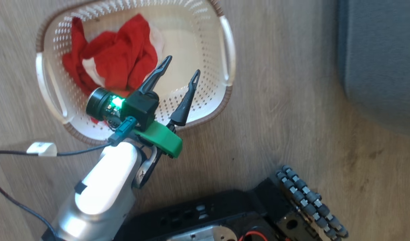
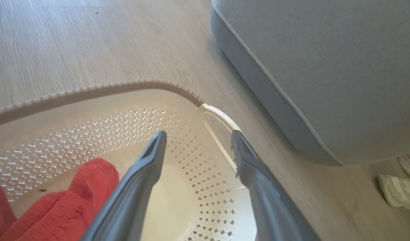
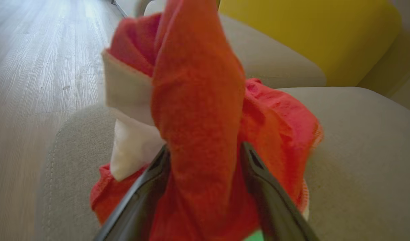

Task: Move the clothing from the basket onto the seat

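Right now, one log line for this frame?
left gripper: open, over basket | clothing: some in basket | right gripper: open, garment between jaws, over seat

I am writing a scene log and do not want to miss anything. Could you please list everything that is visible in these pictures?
floor: one, pale wood, under everything
basket: one, cream with a brown rim, on the floor
seat: one, grey, apart from the basket
clothing: two heaps, red and white; one in the basket, one on the seat
yellow cushion: one, yellow, behind the seat
shoes: two, white, on the floor by the seat's corner
cable: one, dark with a white tag, running to the left wrist
robot base: one, black, at the bottom of the head view
left gripper: one, dark fingers open, over the basket, holding nothing
right gripper: one, dark fingers apart around the heap on the seat
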